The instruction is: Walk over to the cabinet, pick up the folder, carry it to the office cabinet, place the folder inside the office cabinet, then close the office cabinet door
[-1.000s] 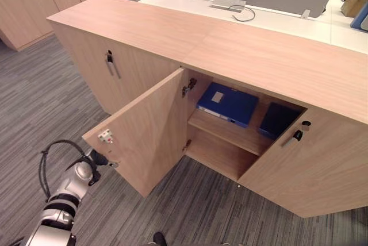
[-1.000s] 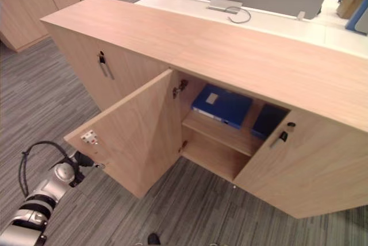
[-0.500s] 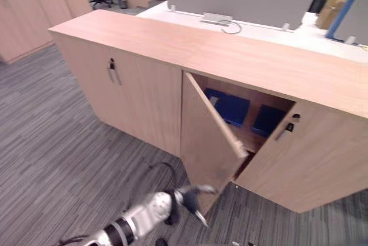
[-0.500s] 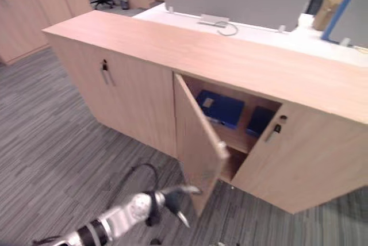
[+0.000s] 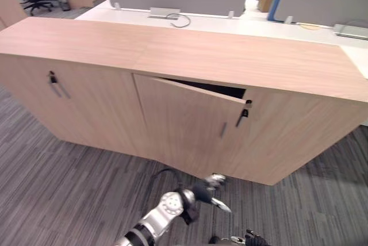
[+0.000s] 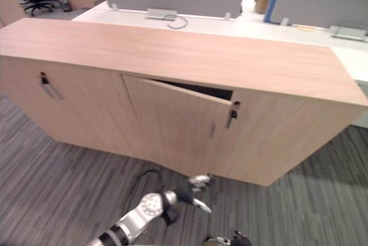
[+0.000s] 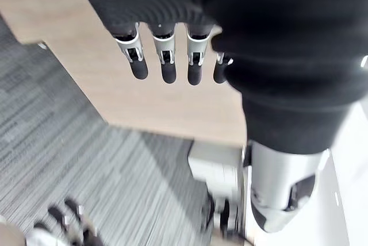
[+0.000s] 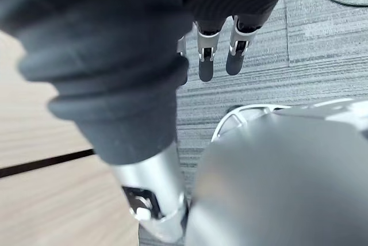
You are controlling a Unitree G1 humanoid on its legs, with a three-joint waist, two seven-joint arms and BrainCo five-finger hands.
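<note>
Office cabinet (image 5: 241,56): a long, low unit of light wood grain with a flat, unbroken top, standing on grey striped carpet (image 5: 69,183). Its front carries flat doors. The middle door (image 5: 184,125) is hinged on the robot's left and is almost shut, not yet flush. Its free edge stands slightly proud of the front, leaving a narrow dark wedge (image 5: 221,90) under the top that widens toward the robot's right. A slim pale handle (image 5: 223,130) sits near the free edge. Just beside that edge, the closed right-hand door (image 5: 293,137) carries a dark handle (image 5: 244,115). The closed left-hand door (image 5: 86,108) has a similar handle (image 5: 53,82).
</note>
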